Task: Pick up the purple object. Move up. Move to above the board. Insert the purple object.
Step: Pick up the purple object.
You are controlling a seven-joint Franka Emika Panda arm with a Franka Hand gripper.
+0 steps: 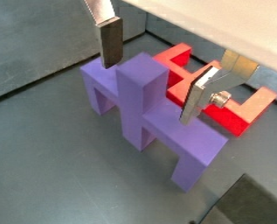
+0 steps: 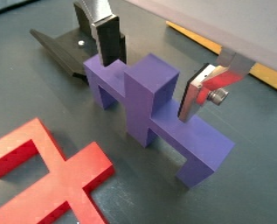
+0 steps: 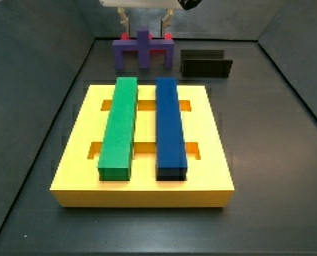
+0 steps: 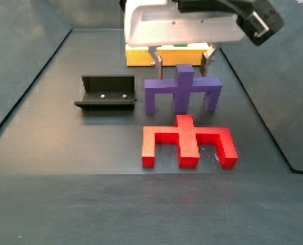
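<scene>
The purple object (image 1: 141,109) stands upright on the dark floor, legs down and central stub up; it also shows in the other views (image 2: 152,109) (image 3: 145,52) (image 4: 182,93). My gripper (image 1: 155,70) (image 2: 154,70) is open and low over it, in the side views too (image 3: 145,30) (image 4: 180,59). Its fingers (image 1: 110,44) (image 2: 199,92) straddle the raised stub with a gap on each side. The board (image 3: 81,150) is a yellow block bearing a green bar (image 3: 117,125) and a blue bar (image 3: 170,125). It lies apart from the purple object, and partly hidden behind the gripper in a side view (image 4: 143,57).
A red bridge-shaped piece (image 4: 185,144) (image 2: 47,171) (image 1: 239,112) lies flat next to the purple object. The dark fixture (image 4: 105,93) (image 3: 206,64) (image 2: 61,48) stands beside the purple object. Grey walls (image 3: 54,60) enclose the floor.
</scene>
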